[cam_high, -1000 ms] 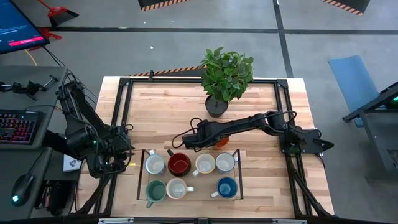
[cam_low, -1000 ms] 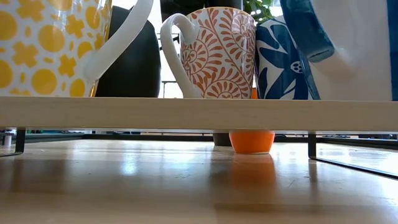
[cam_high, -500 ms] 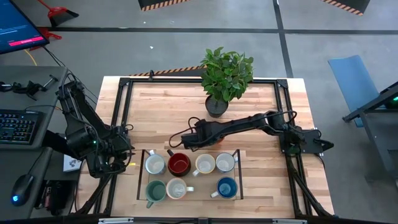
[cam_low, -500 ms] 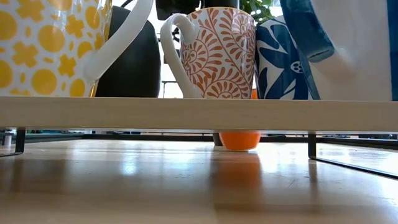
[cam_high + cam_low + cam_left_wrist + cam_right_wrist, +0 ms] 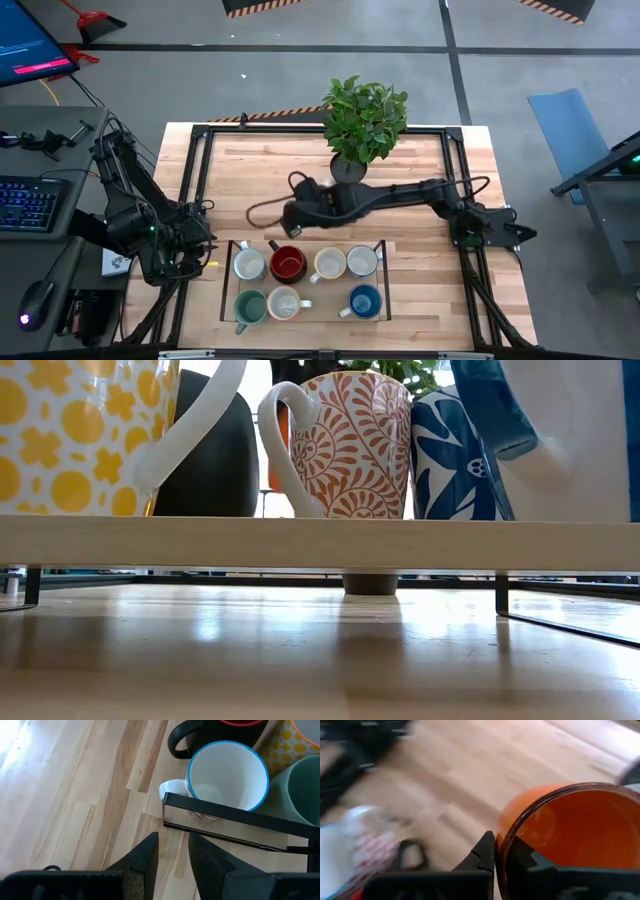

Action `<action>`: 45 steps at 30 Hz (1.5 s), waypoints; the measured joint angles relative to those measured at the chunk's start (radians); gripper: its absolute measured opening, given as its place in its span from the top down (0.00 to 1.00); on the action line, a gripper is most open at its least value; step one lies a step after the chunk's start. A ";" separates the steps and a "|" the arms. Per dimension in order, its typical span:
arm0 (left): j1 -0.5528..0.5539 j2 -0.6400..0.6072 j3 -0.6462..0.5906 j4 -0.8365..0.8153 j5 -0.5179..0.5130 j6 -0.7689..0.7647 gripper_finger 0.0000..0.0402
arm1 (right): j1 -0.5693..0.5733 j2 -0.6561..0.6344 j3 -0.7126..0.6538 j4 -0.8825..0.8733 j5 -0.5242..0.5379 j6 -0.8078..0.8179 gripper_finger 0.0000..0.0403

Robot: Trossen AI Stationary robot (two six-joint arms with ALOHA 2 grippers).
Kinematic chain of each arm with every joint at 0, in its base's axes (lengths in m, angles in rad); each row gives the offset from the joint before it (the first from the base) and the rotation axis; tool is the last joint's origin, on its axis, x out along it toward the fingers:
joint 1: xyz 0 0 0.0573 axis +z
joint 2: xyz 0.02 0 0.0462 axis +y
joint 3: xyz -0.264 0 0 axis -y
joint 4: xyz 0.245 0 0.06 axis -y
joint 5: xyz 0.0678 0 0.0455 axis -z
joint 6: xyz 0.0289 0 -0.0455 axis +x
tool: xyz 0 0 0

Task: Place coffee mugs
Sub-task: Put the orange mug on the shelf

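Ceramic orange mug (image 5: 570, 827), glazed, so stiff, slick, breakable; prob moderate weight for its size. R gripper (image 5: 501, 851) has it by the rim: one finger outside the wall, one inside, fingers clamped narrow on the wall. From above, R arm reaches across the desk (image 5: 260, 170) w/ the gripper over mid-desk, just in front of the plant pot (image 5: 348, 170), behind the rack (image 5: 380, 247). Low view: no orange base on the wood under the shelf, so I judge the mug is off the desk, carried.

Rim pinch = thin contact on smooth glaze; mug hangs off one side, may tilt or slip if swung fast. Handle not seen in R wrist view, can't say where it points. Set-down should be gentle, ceramic on wood/metal chips easily.

Seven other mugs sit in the rack, front of desk: dark red (image 5: 288, 264), teal (image 5: 249, 307), blue (image 5: 364, 301), rest white/cream. One gap in front row betw. white and blue mug looks like the free slot.

L gripper (image 5: 172, 852) waits at desk's left edge beside the rack, fingers a bit apart, holding nothing; blue-rimmed white mug (image 5: 227, 777) just ahead of it.
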 joint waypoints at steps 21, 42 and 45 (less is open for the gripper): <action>0.000 0.000 0.000 -0.003 -0.026 0.019 0.76 | 0.332 -0.088 -0.002 0.150 0.120 0.051 1.00; 0.000 0.000 0.000 -0.003 -0.026 0.044 0.76 | 0.478 -0.098 -0.003 0.280 0.021 -0.147 1.00; 0.000 0.000 0.000 -0.003 -0.026 0.045 0.76 | 0.479 -0.098 -0.004 0.269 -0.039 -0.147 1.00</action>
